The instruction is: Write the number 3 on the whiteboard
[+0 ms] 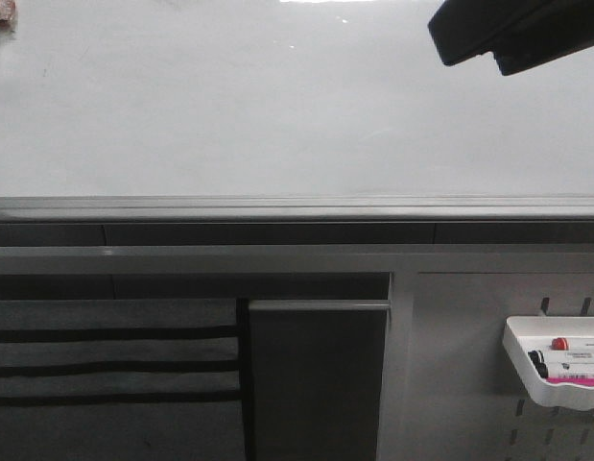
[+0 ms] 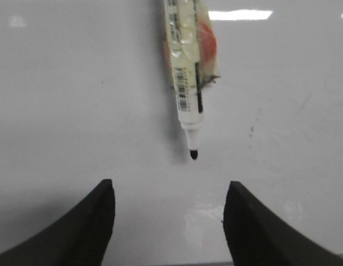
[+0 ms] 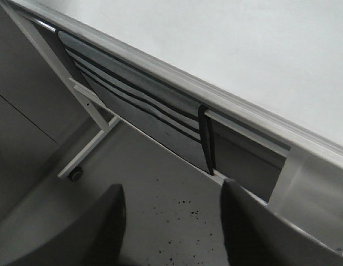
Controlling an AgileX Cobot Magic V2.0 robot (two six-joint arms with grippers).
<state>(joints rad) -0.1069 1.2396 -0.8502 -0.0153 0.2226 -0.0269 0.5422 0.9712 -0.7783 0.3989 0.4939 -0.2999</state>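
In the front view, nearest, a small white tray (image 1: 556, 370) of markers hangs on the grey perforated panel (image 1: 469, 365); beyond the grey rail (image 1: 297, 206) spreads the whiteboard (image 1: 277, 106), bare of any drawn line. Only the left wrist view shows a taped marker (image 2: 188, 83), tip at the board, lying ahead of the left fingers (image 2: 99, 221), which are spread and hold nothing. The right fingers (image 3: 105, 227) are likewise released, over dark speckled floor (image 3: 171, 210).
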